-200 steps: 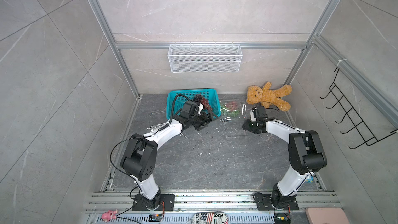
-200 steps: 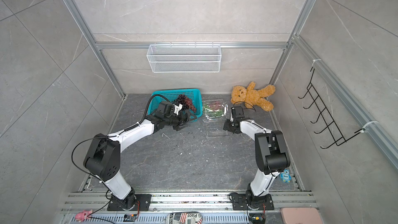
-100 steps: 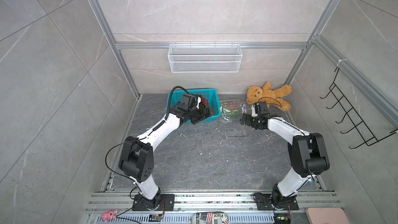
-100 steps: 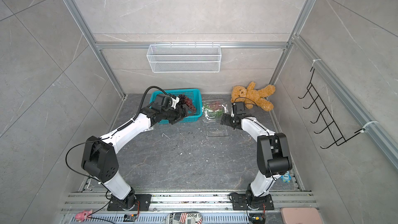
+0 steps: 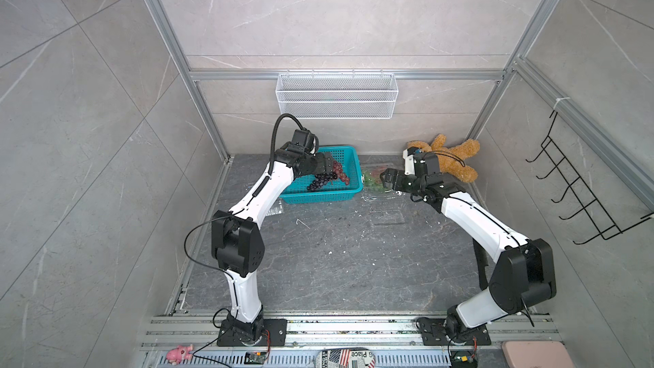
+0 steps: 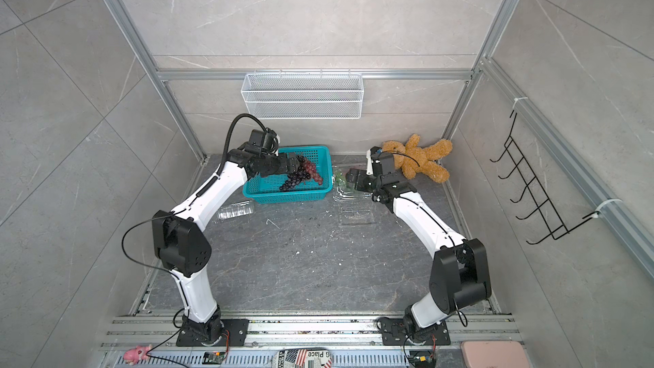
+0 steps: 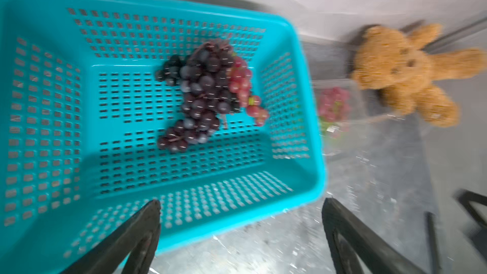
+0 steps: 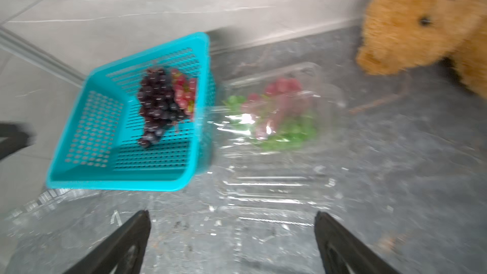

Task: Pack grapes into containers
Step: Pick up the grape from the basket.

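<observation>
A dark purple bunch of grapes (image 5: pixel 320 181) (image 7: pixel 203 93) and a reddish-pink bunch (image 5: pixel 342 173) (image 7: pixel 241 83) lie together in the teal basket (image 5: pixel 354 162). My left gripper (image 5: pixel 328 163) (image 7: pixel 241 204) hovers above the basket's near side, open and empty. Right of the basket stands a clear container (image 5: pixel 374 182) (image 8: pixel 326 96) holding green and pink grapes (image 8: pixel 284 117). Its flat clear lid (image 5: pixel 386 212) (image 8: pixel 274 196) lies in front of it. My right gripper (image 5: pixel 386 178) (image 8: pixel 232 214) hangs open and empty high above this container. Another clear container (image 6: pixel 235 212) lies left of the basket, partly under my left arm.
A brown teddy bear (image 5: pixel 449 159) lies in the back right corner, just behind my right wrist. A white wire basket (image 5: pixel 336 100) hangs on the back wall. A black hook rack (image 5: pixel 580 192) is on the right wall.
The right gripper has opened wide and moved back and left, over the container with grapes. The left arm rose and swung back, its open gripper now over the basket.
</observation>
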